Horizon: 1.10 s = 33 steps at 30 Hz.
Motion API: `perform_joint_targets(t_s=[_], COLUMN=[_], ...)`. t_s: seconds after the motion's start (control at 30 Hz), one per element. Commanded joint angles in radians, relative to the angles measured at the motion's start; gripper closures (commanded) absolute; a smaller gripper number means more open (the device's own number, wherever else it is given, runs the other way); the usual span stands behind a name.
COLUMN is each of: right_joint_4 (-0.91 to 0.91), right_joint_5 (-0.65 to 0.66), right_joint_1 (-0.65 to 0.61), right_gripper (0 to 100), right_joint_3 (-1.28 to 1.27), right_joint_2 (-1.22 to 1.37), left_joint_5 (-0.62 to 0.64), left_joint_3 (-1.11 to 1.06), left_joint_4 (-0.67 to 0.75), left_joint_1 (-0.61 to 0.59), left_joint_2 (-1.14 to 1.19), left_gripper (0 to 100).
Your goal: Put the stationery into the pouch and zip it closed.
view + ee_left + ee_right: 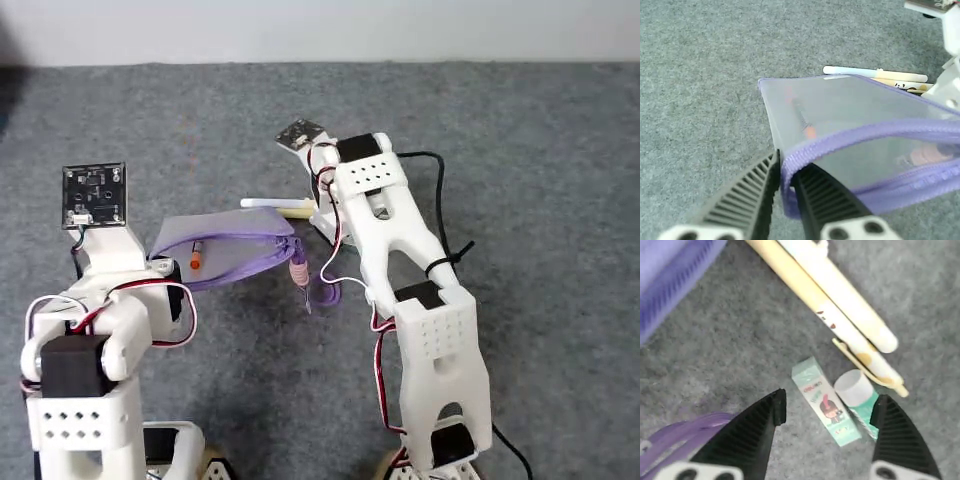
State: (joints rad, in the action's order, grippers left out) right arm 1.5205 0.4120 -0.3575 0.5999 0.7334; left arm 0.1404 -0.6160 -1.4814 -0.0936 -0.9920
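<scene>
A translucent purple pouch (225, 250) lies on the grey carpet with its zipper open. An orange-tipped pen (195, 255) is inside it. My left gripper (785, 185) is shut on the pouch's (850, 115) zipper edge at one corner. In the right wrist view my right gripper (830, 407) hangs open just above a small green box (826, 410) and a green tube with a white cap (857, 392). Both sit between its fingers. Beside them lie a cream pen (810, 300) and a white pen (845, 295), close to the pouch's mouth (290, 240).
The pouch's purple wrist strap (325, 293) is looped on the carpet by the right arm, next to a pink charm (298, 268). Grey carpet stretches open to the far side and to the right. A pale wall runs along the far edge.
</scene>
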Motion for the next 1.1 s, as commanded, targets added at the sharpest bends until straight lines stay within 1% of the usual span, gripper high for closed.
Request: perform_joint_targets(t_s=[0.0, 0.37, 0.53, 0.87, 1.07], right_joint_4=[-0.012, -0.002, -0.001, 0.007, 0.071], right_joint_5=[0.014, 0.011, 0.009, 0.012, 0.006], right_joint_1=[-0.004, -0.015, -0.015, 0.019, -0.022], right_gripper=[75.4, 77.2, 81.8, 82.0, 82.4], right_joint_3=[0.052, 0.052, 0.052, 0.052, 0.048], right_joint_2=[0.007, 0.102, 0.059, 0.033, 0.041], left_joint_5=[0.008, 0.008, 0.008, 0.008, 0.008], left_joint_3=[0.002, 0.002, 0.002, 0.002, 0.002], left_joint_4=[0.021, 0.021, 0.021, 0.021, 0.021], left_joint_1=[0.003, 0.003, 0.003, 0.003, 0.003], left_joint_2=[0.014, 0.014, 0.014, 0.012, 0.012], left_gripper=[99, 99, 99, 99, 99])
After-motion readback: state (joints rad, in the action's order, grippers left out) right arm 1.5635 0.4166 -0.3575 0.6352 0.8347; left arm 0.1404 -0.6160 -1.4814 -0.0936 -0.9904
